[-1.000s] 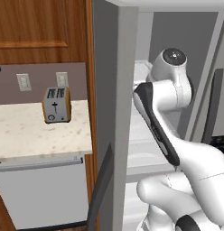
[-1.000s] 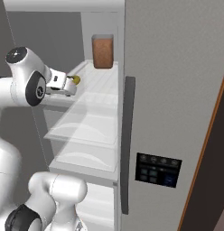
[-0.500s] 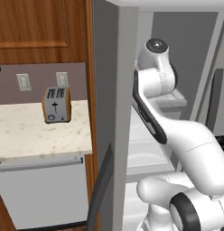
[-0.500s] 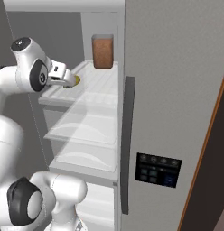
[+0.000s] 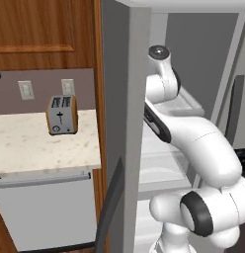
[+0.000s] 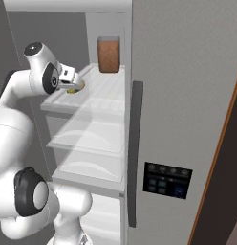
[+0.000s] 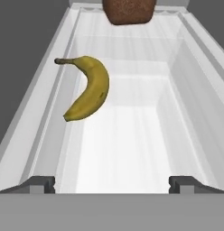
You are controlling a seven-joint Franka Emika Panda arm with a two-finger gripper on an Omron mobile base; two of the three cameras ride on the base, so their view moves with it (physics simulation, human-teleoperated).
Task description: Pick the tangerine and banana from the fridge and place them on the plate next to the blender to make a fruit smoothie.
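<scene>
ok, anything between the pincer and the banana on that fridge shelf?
Nothing visible. In the hand view the banana lies on bare white shelf, ahead and left of the open pincer. The brown container stands further back, beyond the banana.

From the left base view we look forward past the arm's left side, taking in the counter (image 5: 45, 143) with the toaster (image 5: 61, 114) and the edge of the open fridge (image 5: 125, 99) at middle range. From the right base view we look forward from the arm's other side at the same fridge (image 6: 187, 95), facing its shelves (image 6: 91, 139). The hand view sits close over the top shelf (image 7: 127, 149), looking along it toward a brown container (image 7: 129, 11) at the back, which we also see in the right base view (image 6: 109, 54).
</scene>
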